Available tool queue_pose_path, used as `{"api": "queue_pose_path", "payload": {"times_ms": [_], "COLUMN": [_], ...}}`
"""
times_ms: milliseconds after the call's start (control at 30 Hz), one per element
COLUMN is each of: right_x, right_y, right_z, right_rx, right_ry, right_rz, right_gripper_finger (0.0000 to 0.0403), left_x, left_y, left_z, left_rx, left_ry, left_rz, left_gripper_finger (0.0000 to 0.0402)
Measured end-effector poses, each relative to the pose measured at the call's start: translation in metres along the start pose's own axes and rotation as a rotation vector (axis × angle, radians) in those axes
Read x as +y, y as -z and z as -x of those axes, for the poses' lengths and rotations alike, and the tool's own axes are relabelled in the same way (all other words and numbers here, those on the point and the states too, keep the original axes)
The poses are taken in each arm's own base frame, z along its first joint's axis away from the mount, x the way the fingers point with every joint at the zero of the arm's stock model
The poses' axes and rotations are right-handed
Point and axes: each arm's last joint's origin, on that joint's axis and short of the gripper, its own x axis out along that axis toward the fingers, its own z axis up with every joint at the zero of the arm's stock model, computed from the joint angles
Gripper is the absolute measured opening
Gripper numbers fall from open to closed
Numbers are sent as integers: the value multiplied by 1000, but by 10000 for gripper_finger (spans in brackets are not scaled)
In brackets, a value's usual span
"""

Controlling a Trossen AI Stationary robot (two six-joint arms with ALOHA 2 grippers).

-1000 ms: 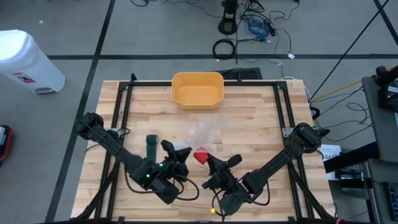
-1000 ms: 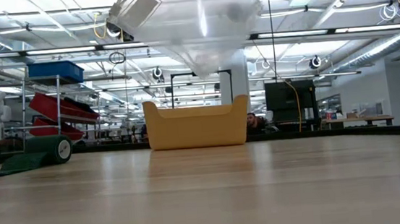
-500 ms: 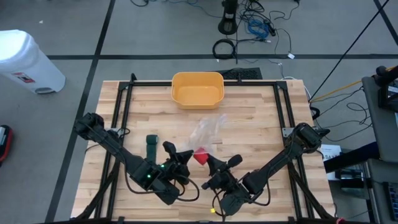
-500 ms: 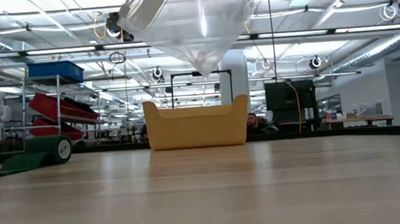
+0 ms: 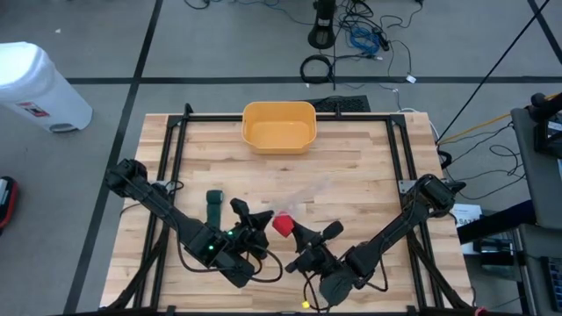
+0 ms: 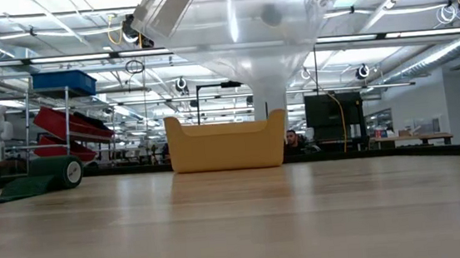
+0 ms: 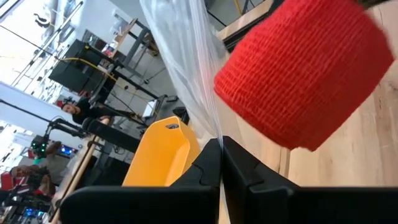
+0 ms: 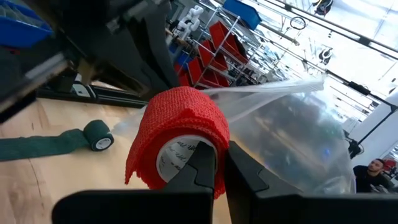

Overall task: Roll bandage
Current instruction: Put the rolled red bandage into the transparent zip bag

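The red bandage roll hung above the near middle of the wooden table, between the two grippers, with a clear plastic bag trailing from it toward the far side. In the right wrist view the right gripper had its two dark fingers pressed together on the roll's edge, where a white label on the core showed beneath loose red wrap. In the left wrist view the left gripper was pinched tight on a thin fold of the bag, the roll just beside it and filling much of that picture, its outline cut off at the frame.

The yellow bin stood at the far middle of the table, and the high view showed nothing inside it. The bag looked empty too, though its film was so faint from above that its outline was hard to trace; in the low view it hung as a pale funnel over the bin, its top cut off by the frame, and neither gripper could be seen there.

A green bandage lay flat on the left side of the table, partly unrolled, its rolled end visible in the right wrist view and at the left edge of the low view. A white waste bin stood on the floor beyond the table's left corner.
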Motion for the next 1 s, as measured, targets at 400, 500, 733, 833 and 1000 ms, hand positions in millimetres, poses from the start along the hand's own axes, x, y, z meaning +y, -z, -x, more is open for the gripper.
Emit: {"api": "queue_pose_path", "payload": {"times_ms": [400,500,733,833,1000], "right_x": [-3,-4,-8,-8,-8], "right_y": [-9,-12,-20,-21,-21], "right_z": [7,13,31,33,23], "right_rx": [-7,-14,-34,-36,-28], "right_ry": [-13,-26,-64,-68,-52], "right_rz": [5,-5,-18,-6,-13], "right_gripper_finger": [6,6,6,6,6], "left_x": [0,0,3,3,2], "left_y": [0,1,1,1,1], "left_z": [0,-1,-6,-6,-6], "left_rx": [2,7,17,17,19], "left_ry": [-1,-3,-13,-13,16], "left_rz": [-2,-10,-4,-4,-2], "left_gripper_finger": [4,4,4,4,4]}}
